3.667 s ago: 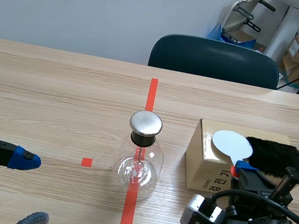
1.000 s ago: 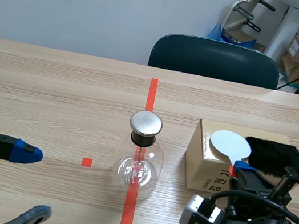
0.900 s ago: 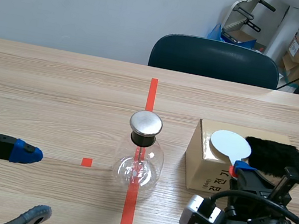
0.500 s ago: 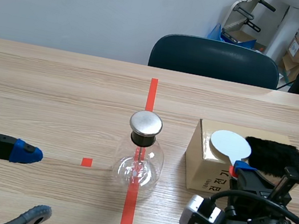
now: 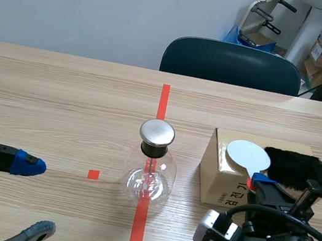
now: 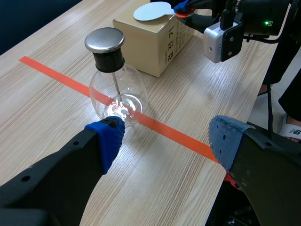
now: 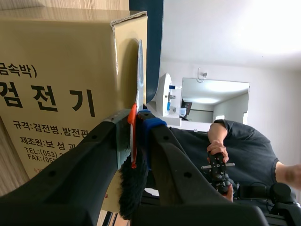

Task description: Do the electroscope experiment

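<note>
The electroscope, a glass flask [image 5: 149, 179] with a metal cap [image 5: 157, 132], stands on the red tape line mid-table. To its right a cardboard box [image 5: 222, 178] carries a white disc paddle [image 5: 247, 154] and a black fur pad [image 5: 296, 169]. My right gripper [image 5: 260, 183] is at the box's near edge, shut on the paddle's red handle [image 7: 133, 141], with the disc [image 7: 139, 70] face up above the box [image 7: 56, 94]. My left gripper [image 5: 34, 198] hangs open at the near left. In its wrist view the flask [image 6: 117, 82] stands ahead of the left gripper [image 6: 167, 141].
A dark chair [image 5: 232, 64] stands at the table's far edge, with boxes and clutter behind it at the back right. A person [image 7: 225, 155] holding a controller shows past the box. A small red tape square [image 5: 93, 174] lies left of the flask.
My left gripper's upper fingertip has risen a little since the earliest frame. The right gripper, paddle and flask have kept still. A dark figure at the back right shifted.
</note>
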{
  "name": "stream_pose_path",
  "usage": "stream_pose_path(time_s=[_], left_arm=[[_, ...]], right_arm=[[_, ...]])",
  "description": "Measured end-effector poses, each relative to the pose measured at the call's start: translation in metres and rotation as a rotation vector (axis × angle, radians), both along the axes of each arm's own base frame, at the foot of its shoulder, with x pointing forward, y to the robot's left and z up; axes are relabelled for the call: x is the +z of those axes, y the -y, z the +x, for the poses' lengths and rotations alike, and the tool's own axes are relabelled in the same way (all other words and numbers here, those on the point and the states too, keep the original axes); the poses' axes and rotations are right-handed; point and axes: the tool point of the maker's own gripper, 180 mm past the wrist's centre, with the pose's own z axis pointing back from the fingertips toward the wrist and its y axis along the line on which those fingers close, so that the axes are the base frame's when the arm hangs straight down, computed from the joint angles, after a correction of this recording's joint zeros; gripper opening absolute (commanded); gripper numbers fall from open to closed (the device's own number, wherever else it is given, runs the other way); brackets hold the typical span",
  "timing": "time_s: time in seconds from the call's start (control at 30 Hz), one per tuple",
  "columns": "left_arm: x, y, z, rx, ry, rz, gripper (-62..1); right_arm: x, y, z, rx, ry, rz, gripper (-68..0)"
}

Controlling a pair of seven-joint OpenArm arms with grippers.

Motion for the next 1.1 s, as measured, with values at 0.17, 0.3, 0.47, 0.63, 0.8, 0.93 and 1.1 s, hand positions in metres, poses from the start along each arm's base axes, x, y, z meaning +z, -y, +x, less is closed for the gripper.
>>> stream_pose_path(time_s=[0.17, 0.3, 0.47, 0.63, 0.8, 0.93, 1.1], left_arm=[[0.0, 0.0, 0.0, 0.0, 0.0, 0.0, -20.2], [0.0, 0.0, 0.0, 0.0, 0.0, 0.0, -20.2], [0.0, 0.0, 0.0, 0.0, 0.0, 0.0, -20.2], [0.0, 0.0, 0.0, 0.001, 0.0, 0.0, -20.2], [0.0, 0.0, 0.0, 0.001, 0.001, 0.0, -20.2], [0.002, -0.001, 0.005, 0.001, 0.017, 0.007, -20.7], [0.004, -0.004, 0.017, 0.009, 0.056, 0.017, -20.8]], right_arm=[[0.0, 0.0, 0.0, 0.0, 0.0, 0.0, -67.1], [0.0, 0.0, 0.0, 0.0, 0.0, 0.0, -67.1], [0.0, 0.0, 0.0, 0.0, 0.001, 0.0, -67.1], [0.035, -0.008, 0.012, 0.009, 0.092, 0.03, -67.1], [0.077, -0.019, 0.021, 0.042, 0.211, 0.033, -67.1], [0.078, -0.021, 0.026, 0.022, 0.214, 0.037, -67.1], [0.083, -0.039, 0.032, -0.004, 0.229, 0.074, -67.1]])
